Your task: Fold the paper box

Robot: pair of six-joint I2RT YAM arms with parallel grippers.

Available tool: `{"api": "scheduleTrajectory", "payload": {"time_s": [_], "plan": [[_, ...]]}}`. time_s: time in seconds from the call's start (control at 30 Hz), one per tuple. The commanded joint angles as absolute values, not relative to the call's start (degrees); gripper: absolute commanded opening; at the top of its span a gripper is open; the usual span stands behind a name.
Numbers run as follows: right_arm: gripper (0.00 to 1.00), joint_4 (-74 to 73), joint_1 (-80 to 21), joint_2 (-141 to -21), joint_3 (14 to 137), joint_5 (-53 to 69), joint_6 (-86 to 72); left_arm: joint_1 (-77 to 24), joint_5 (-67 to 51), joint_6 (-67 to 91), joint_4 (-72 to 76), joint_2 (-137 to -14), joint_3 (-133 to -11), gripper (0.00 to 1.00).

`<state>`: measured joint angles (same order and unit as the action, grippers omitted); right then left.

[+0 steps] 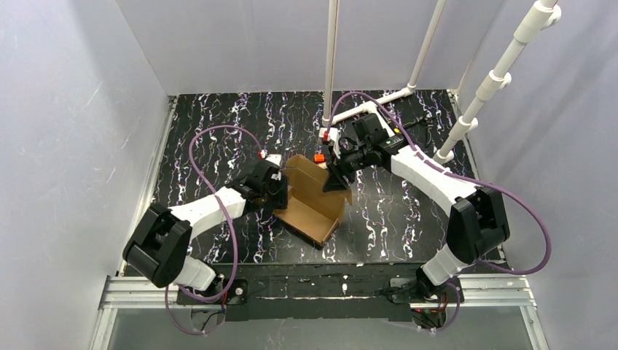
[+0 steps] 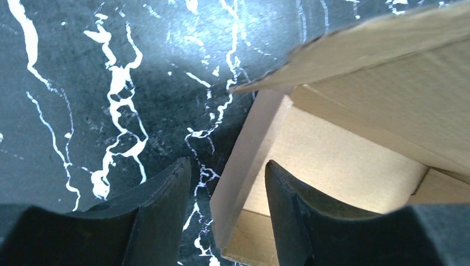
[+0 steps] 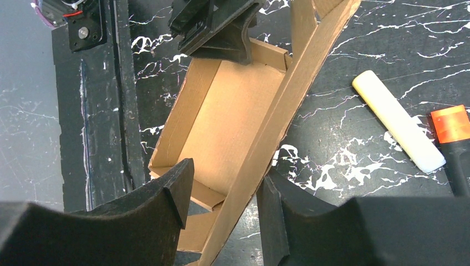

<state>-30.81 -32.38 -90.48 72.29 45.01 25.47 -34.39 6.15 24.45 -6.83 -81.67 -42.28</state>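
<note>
Black, white-veined counter boxed in by pale grey walls.
Paper box sits mid-counter, half folded; left hand stands half open astride its side wall, right hand half open astride its raised flap.

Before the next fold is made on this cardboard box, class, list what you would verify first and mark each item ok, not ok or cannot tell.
1. Left gripper open, with its fingers on either side of the paper box's side wall: ok.
2. Right gripper open and astride the tall panel: ok.
3. Box base lying on the table: ok in the top view.
4. Low side walls raised: ok.
5. Tall panel folded down over the box: not ok, it stands upright.
6. Corner tabs tucked and locked: cannot tell, the fingers hide the near corners.
</note>
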Motion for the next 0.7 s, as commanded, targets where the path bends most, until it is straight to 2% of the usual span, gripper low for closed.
{"api": "scheduleTrajectory", "payload": {"time_s": [0.0, 0.13, 0.4, 0.67], "plan": [[0.53, -30.5, -32.9, -90.3, 72.3, 45.9, 25.8, -34.2, 2.3, 21.6, -5.4, -81.7, -45.0, 0.49], [0.53, -30.5, -32.9, -90.4, 72.3, 45.9, 25.8, -34.2, 2.2, 19.9, -5.0, -83.4, -46.1, 0.40], [0.53, -30.6, -33.0, -90.9, 72.5, 45.8, 25.8, -34.7, 5.5, 16.6, -6.7, -85.7, -47.4, 0.17], [0.53, -30.7, -33.2, -91.4, 72.7, 45.4, 25.8, -37.3, 10.9, 15.1, -7.9, -86.4, -47.4, 0.09]]}}
